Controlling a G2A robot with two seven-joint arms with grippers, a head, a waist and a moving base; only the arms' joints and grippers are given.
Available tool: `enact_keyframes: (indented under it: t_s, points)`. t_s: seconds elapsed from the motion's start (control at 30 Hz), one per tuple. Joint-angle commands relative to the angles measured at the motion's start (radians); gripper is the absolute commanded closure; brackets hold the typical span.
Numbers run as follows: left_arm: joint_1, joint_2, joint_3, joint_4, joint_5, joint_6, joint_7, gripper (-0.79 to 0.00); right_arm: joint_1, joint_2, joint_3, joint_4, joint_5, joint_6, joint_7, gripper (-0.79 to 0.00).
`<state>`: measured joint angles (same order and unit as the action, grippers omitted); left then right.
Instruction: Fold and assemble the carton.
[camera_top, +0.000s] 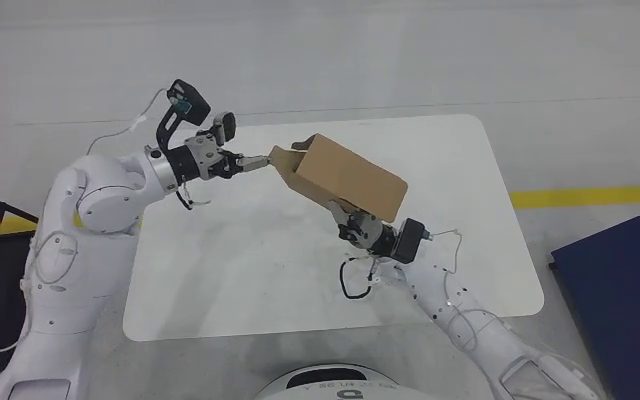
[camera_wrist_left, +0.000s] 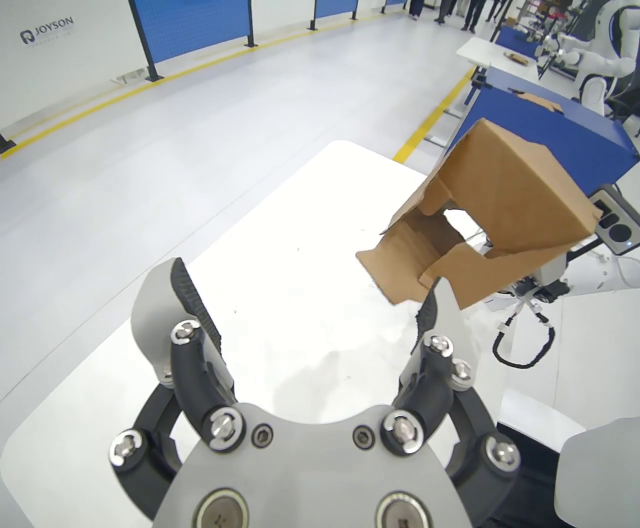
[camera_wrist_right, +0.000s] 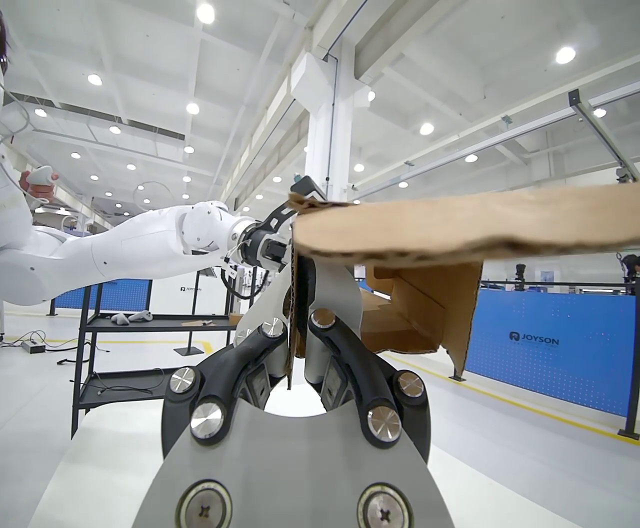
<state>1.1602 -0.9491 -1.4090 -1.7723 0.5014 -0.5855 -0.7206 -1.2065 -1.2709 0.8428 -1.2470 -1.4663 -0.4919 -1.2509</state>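
Over the white rounded tabletop (camera_top: 250, 285), the brown cardboard carton (camera_top: 352, 175) hangs tilted in the air. Its body lies just toward 12 o'clock from the tabletop's middle, and its open end is turned to 9 o'clock. Your right hand (camera_top: 346, 212) carries it from below, at the carton's 5 o'clock edge. In the right wrist view that hand (camera_wrist_right: 298, 300) is clamped tight on a single thin cardboard panel. Your left hand (camera_top: 264, 160) sits at 10 o'clock beside the open end, fingers spread wide and holding nothing. In its own view, one fingertip (camera_wrist_left: 434, 300) lies right at the loose end flap (camera_wrist_left: 395, 272); whether they touch cannot be told.

The step in hand appears to be folding in that end flap. Take the flap squarely between the left fingers, or press it with a finger's flat side, and turn it along its crease. Push toward the right hand's hold, not across it. With only one panel gripped, a sideways shove will likely swing the whole carton.
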Motion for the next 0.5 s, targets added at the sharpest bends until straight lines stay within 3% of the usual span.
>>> enact_keyframes:
  t_s: [0.0,0.2,0.47]
  points:
    - [0.025,0.005,-0.037,-0.002,-0.029,-0.014,0.016,-0.785,-0.002,0.0,0.003,-0.007,0.0,-0.005,-0.001,0.0]
    - [0.096,0.011,-0.111,0.024,-0.06,0.03,0.081,-0.785,0.003,-0.002,-0.002,-0.031,-0.001,-0.036,-0.011,0.0]
    - [0.065,-0.008,0.003,0.126,-0.114,0.117,0.115,-0.785,0.028,-0.014,-0.026,-0.019,-0.004,-0.054,0.002,0.0]
